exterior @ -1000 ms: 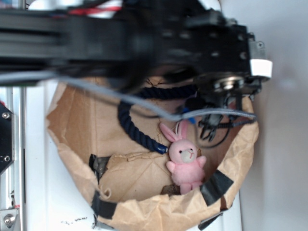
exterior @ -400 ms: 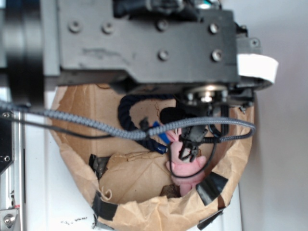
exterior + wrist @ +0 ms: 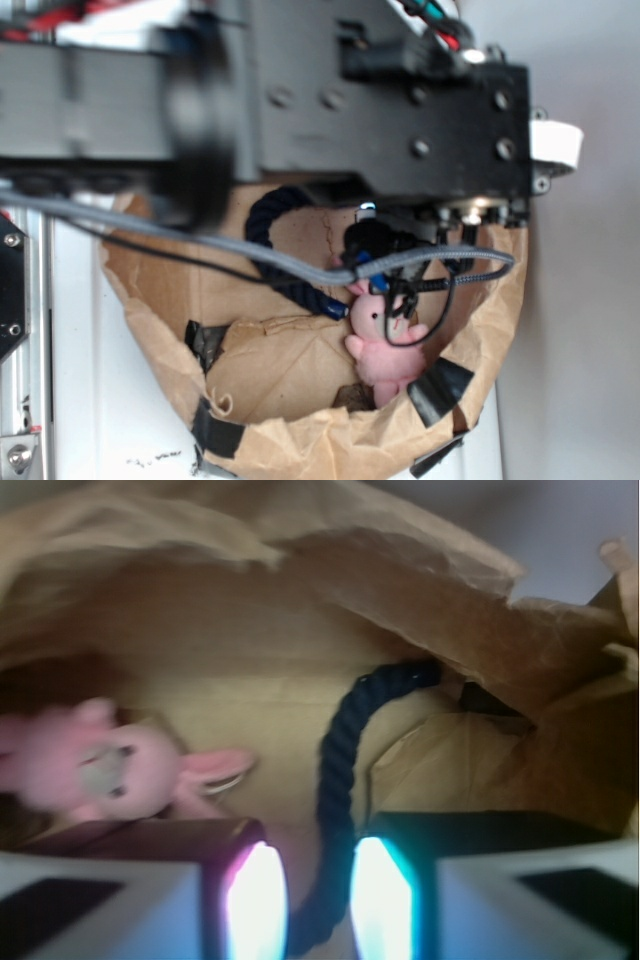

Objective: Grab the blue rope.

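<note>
Wrist view: gripper [image 3: 310, 890] jaws parted, straddling the blue rope [image 3: 345, 770] beside the pink bunny [image 3: 95, 765]; exterior view hides this behind the arm [image 3: 380, 100]; no legible writing.

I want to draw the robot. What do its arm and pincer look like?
The arm is boxy, dark grey metal dotted with round screws. A thin grey braided cable trails below it. A white band wraps one corner. The pincer has two flat fingers that shine white.

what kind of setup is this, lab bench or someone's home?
Looks like a lab test rig, not a home: a taped-up brown paper bin on a white surface, metal framing alongside, holding just a blue rope and a pink plush bunny.
</note>
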